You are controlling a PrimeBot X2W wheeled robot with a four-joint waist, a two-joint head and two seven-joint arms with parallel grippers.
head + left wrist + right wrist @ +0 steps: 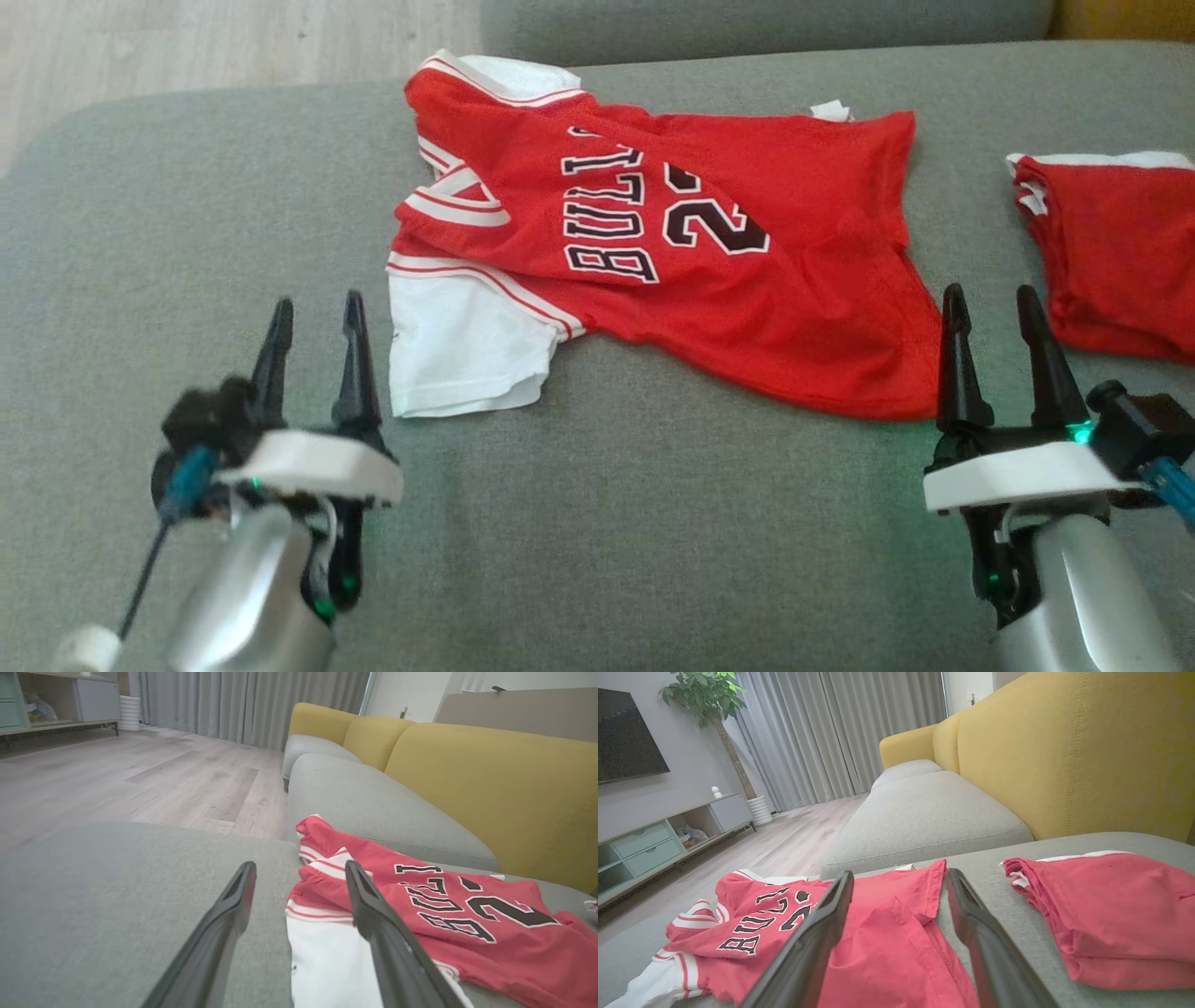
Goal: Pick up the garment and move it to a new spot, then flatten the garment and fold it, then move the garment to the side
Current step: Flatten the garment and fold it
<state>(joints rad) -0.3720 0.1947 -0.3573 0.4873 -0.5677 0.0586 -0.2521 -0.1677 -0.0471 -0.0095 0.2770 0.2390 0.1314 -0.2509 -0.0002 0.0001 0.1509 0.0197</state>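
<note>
We log: garment, number half-lost in a fold, red with white sleeves, rumpled on woven grey sofa seat; second red piece cut off at right; left gripper, right gripper spread, empty

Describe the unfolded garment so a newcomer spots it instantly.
On the grey sofa seat, look at the middle. The jersey lies spread out there, red with white sleeves. Unlike the folded red garment at its right, it bears black lettering.

left arm: jaws spread, empty | right arm: jaws spread, empty
</note>
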